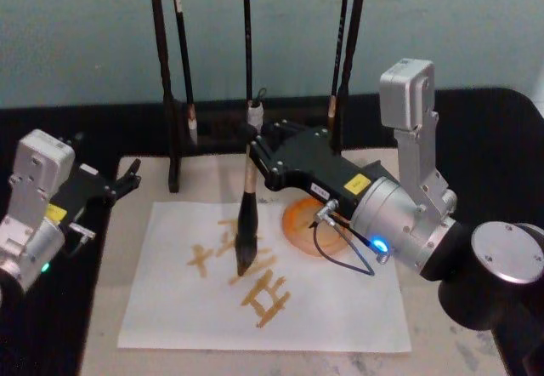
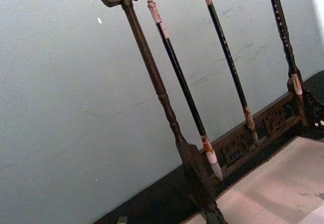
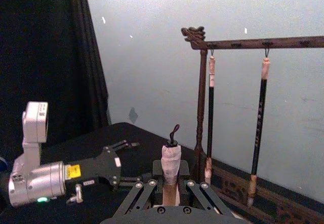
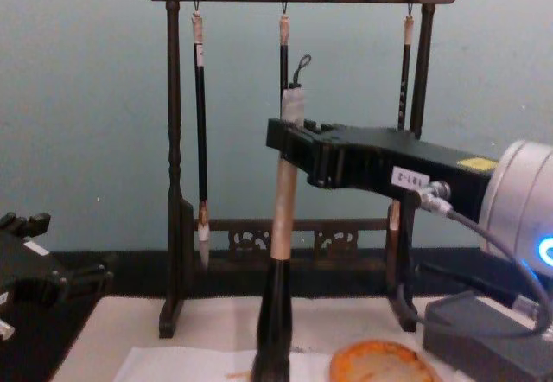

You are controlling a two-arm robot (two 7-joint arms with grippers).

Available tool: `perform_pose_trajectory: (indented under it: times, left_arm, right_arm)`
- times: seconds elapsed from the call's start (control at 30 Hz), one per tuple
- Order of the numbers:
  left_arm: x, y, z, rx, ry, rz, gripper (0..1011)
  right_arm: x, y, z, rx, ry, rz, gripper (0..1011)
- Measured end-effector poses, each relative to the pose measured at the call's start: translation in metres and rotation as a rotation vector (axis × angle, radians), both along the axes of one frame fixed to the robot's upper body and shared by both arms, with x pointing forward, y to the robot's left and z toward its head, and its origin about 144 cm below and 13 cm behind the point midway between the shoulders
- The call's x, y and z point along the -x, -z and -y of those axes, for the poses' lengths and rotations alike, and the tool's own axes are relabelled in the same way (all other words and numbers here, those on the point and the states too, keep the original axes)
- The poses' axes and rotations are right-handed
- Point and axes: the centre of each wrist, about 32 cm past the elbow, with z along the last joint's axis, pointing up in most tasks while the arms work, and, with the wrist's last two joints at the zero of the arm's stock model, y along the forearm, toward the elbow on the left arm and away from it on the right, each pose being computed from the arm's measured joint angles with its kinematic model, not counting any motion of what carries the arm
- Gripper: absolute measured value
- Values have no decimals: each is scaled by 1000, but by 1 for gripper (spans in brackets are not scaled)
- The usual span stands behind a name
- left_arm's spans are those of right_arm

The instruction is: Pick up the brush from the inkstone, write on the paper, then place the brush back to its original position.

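wooden rack (image 4: 173, 140) just behind brush (image 4: 282, 209)

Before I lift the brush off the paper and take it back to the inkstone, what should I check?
1. Grip: the right gripper is shut on the brush at its tan upper handle, just under the white cap. Ok.
2. Brush attitude: near upright in the chest view. Ok.
3. Tip: it appears to rest on the paper, among the yellow strokes. Ok.
4. Return spot: the inkstone is partly hidden behind the right arm. Cannot tell.
5. Left gripper: parked at the table's left, off the paper. Ok.
6. Clearance to the brush rack behind: depth is unclear. Cannot tell.
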Motion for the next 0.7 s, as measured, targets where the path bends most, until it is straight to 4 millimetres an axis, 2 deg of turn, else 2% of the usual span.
perform_pose_trajectory:
  times: [0.7]
  left_arm:
    - [0, 0, 0, 0, 0, 0, 1010]
  right_arm:
    - [-6, 13, 5, 38, 55, 10, 174]
